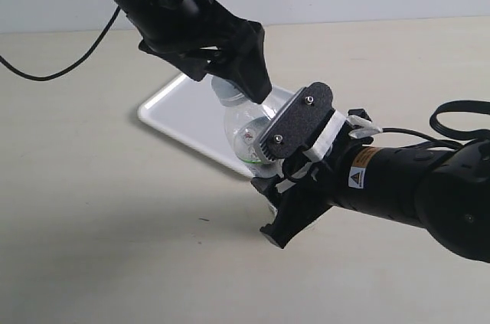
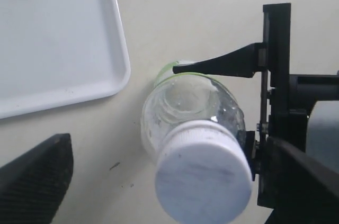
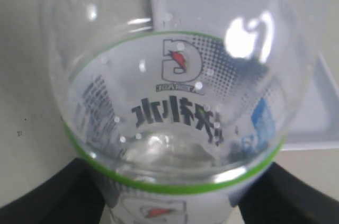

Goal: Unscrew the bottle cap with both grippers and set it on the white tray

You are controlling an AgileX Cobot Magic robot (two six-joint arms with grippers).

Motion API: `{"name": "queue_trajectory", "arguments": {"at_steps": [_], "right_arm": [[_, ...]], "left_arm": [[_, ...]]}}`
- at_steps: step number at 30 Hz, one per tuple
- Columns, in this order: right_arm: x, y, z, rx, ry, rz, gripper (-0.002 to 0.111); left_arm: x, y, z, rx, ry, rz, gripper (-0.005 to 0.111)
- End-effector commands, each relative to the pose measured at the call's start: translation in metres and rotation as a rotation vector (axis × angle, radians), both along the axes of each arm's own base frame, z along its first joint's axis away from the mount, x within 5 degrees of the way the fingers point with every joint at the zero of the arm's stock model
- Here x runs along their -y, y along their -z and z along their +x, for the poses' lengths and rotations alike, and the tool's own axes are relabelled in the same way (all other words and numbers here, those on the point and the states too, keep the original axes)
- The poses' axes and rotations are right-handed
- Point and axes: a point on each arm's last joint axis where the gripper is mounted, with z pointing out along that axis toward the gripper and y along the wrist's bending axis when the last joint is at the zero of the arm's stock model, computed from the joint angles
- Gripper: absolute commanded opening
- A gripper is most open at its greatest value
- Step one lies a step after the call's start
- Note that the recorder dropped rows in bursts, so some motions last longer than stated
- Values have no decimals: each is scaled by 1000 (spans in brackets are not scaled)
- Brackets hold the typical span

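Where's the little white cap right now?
Left wrist view shows it best: the bottle cap sits atop the bottle, beside a rounded corner of the white tray, near the exterior view's middle.

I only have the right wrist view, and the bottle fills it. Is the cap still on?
Observer: Yes. The left wrist view shows the cap sitting on the bottle neck.
Operator: Is the left gripper shut on it?
Observer: No. The left gripper is open around the cap, with one finger well clear of it.
Operator: Anything on the tray?
Observer: Nothing on the part of the tray that the left wrist view shows.
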Motion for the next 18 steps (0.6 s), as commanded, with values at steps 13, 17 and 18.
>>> {"name": "queue_trajectory", "arguments": {"at_steps": [13,17,18], "right_arm": [[0,-6,2,42,-2,19,0],[0,-6,2,42,-2,19,0],[0,-6,2,42,-2,19,0]], "left_arm": [[-1,-11,-4,18,-6,-37,33],[0,-11,-5,9,-7,-46,13],[0,-11,-5,6,-7,-47,8]]}}
